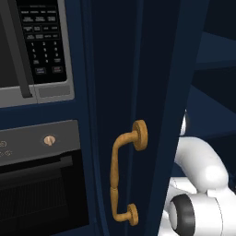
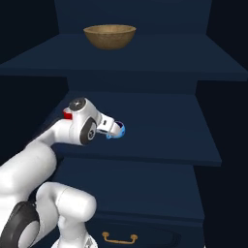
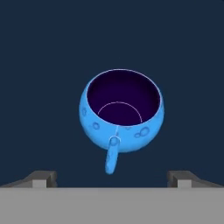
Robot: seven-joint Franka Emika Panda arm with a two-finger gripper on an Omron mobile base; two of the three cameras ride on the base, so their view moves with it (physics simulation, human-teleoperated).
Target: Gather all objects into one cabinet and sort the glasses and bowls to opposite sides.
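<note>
Right now I'm hovering my gripper (image 3: 112, 179), jaws spread wide and holding nothing, just short of the light-blue cup (image 3: 121, 111) sitting dead ahead on the cabinet shelf (image 2: 160, 126), so next I'm needing to advance and close.

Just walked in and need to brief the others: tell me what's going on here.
A white robot arm is reaching into an open navy-blue cabinet. Its gripper is open, with a small light-blue cup standing upright on the shelf just ahead of the fingertips, its handle pointing back toward the hand; nothing is held. On the shelf above sits a tan wooden bowl. The cabinet door with its brass handle stands swung open beside the oven and microwave.
</note>
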